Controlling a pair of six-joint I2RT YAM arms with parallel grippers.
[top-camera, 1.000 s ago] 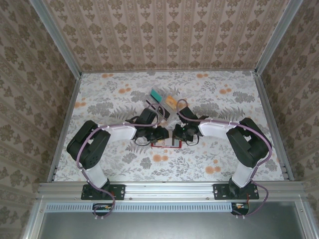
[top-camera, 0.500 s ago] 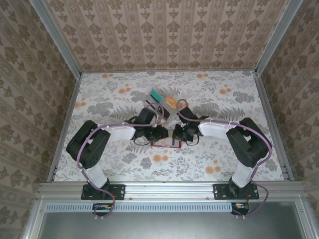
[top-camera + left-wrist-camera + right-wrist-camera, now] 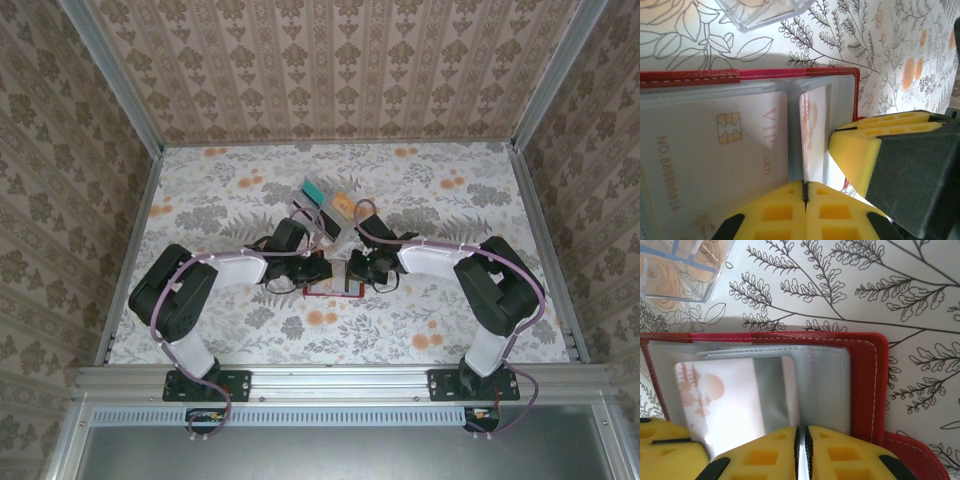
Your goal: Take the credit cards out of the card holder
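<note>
Left end effector (image 3: pixel 805 192): yellow pads pressed tight together, pinching edge of card with orange print.
Right end effector (image 3: pixel 801 440): pads almost touching, nipping holder's clear pocket edge, just beside left one.
Card holder open, flat on flowery worktop (image 3: pixel 865 285).
VIP credit card (image 3: pixel 715 150) inside holder's clear pocket; card with orange print (image 3: pixel 715 400) in next pocket.
Clear plastic rack (image 3: pixel 675 265) near holder, not touching.

Both arms reached forward and inward, elbows out, wrists tipped down. The left gripper (image 3: pixel 318 268) and right gripper (image 3: pixel 357 267) sat low, just beside each other, the left one's yellow fingers (image 3: pixel 780 212) pressed together, the right one's almost touching.
</note>
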